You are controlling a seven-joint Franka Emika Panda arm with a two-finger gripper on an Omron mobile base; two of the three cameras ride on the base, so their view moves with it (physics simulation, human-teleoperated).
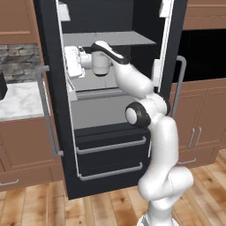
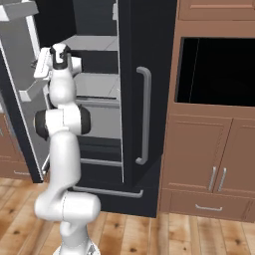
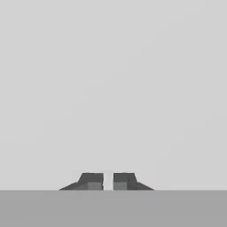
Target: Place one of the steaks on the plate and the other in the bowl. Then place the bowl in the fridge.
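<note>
- So I've got the arm reaching into the open fridge (image 1: 110,141), hand up at the left side of the middle shelf (image 1: 95,93), near the left door's inner wall.
- Jaws: in the hand view the gripper (image 3: 107,182) has only a thin slit between the two tips, with nothing in that slit. Basically closed, holding nothing as far as I can tell. All it faces is a flat pale surface.
- Step in hand: my guess is we're at the fridge part, the last leg of the task. But I can't spot the bowl on any shelf from either base camera; the wrist blocks the spot where the hand is. Can't spot the steaks or the plate from here either.
- Next move: if the bowl really is sitting behind the hand, I'd pull straight back out without clipping the shelf edge or the door bins. If not, I need to go find it.
- Counts: one fridge, two lower drawers (image 1: 112,152), two long grey handles (image 1: 47,110), two grey shelves visible, one wall oven (image 2: 216,72) to the right.
</note>
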